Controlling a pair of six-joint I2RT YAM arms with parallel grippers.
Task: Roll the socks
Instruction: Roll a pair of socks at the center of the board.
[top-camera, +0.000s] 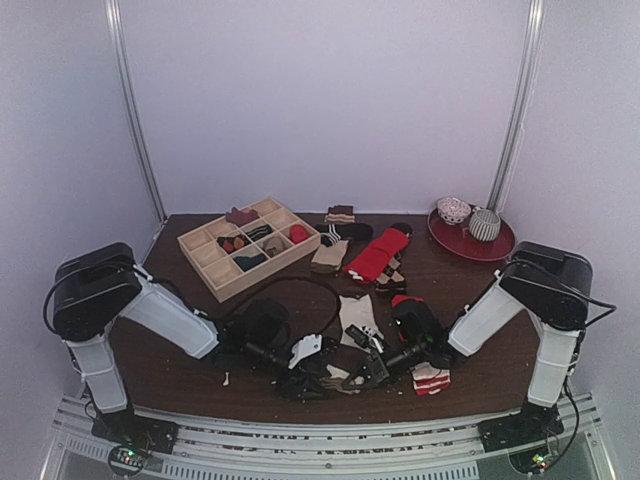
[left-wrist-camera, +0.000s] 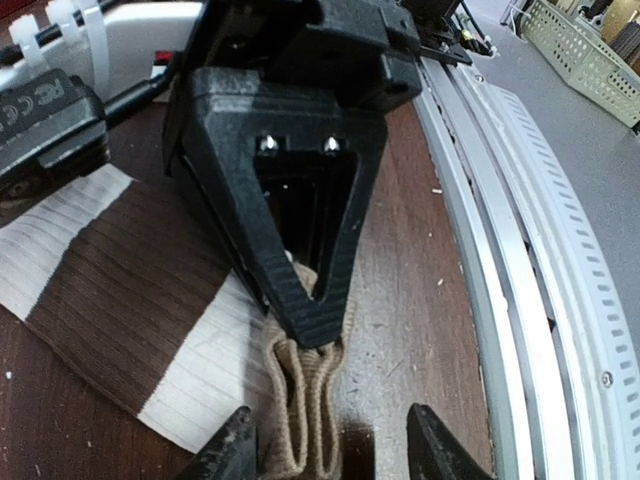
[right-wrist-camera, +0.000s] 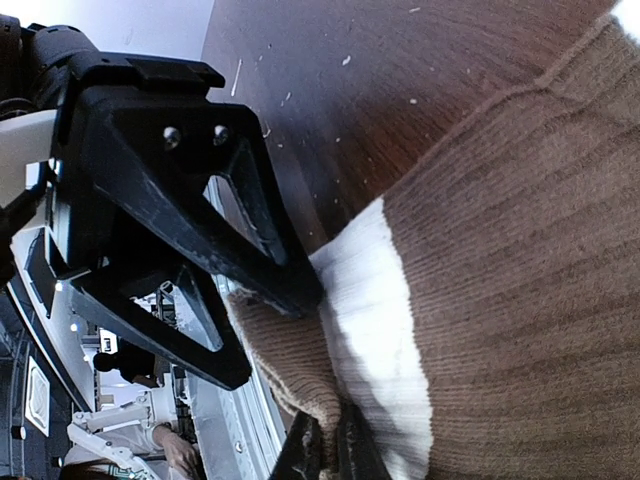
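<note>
Two socks low in the middle of the top view, on the dark brown table (top-camera: 440, 275). Cream sock (top-camera: 355, 315) flat, with a brown band (left-wrist-camera: 120, 290) across it and a tan end (left-wrist-camera: 305, 400) bunched into folds close to the table's front edge. Right jaws pressed together on that tan end, pinching the fabric: visible at the bottom edge of the right wrist view, and as a black wedge in the centre of the left wrist view. Left jaws spread wide, holding nothing, one finger (left-wrist-camera: 235, 450) at each side of the tan folds along the bottom of the left wrist view. Red sock (top-camera: 408, 302) just right of the cream one, partly hidden under the right arm, its white-striped end (top-camera: 431, 378) poking out toward the lower right. Higher in the top view: a wooden tray (top-camera: 200, 270) of compartments left of centre, with small rolled bundles inside; a heap of other socks (top-camera: 378, 255) at centre; a red plate (top-camera: 465, 250) carrying two bowls (top-camera: 485, 224) at upper right
</note>
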